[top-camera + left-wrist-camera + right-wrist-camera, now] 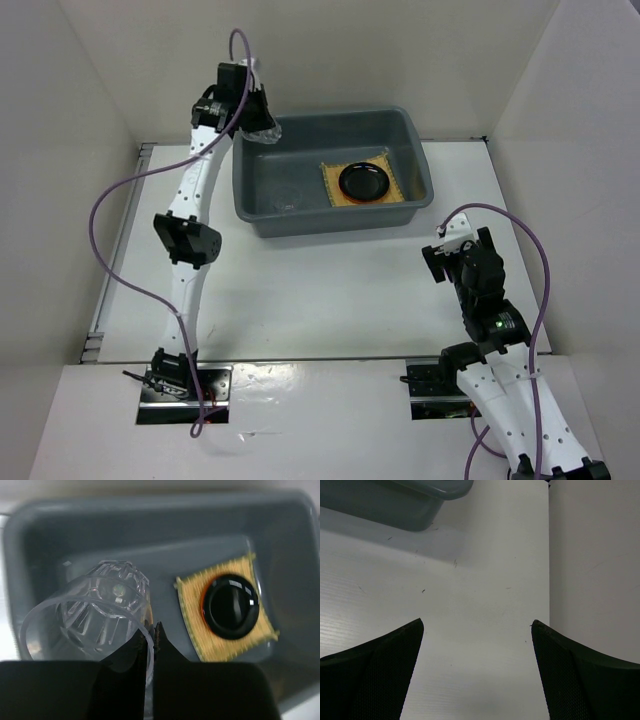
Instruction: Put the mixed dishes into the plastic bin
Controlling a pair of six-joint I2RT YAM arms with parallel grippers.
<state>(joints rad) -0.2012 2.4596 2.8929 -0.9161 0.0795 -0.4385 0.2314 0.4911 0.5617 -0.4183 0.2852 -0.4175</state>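
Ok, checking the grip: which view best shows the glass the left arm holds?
Left wrist: the glass is large and tilted, its rim pinched between the left fingers over the bin. Top external shows it small and faint; right wrist doesn't show it.

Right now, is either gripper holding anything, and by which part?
The left gripper pinches a clear glass by the wall at its rim, above the plastic bin. The right gripper is open and holds nothing.
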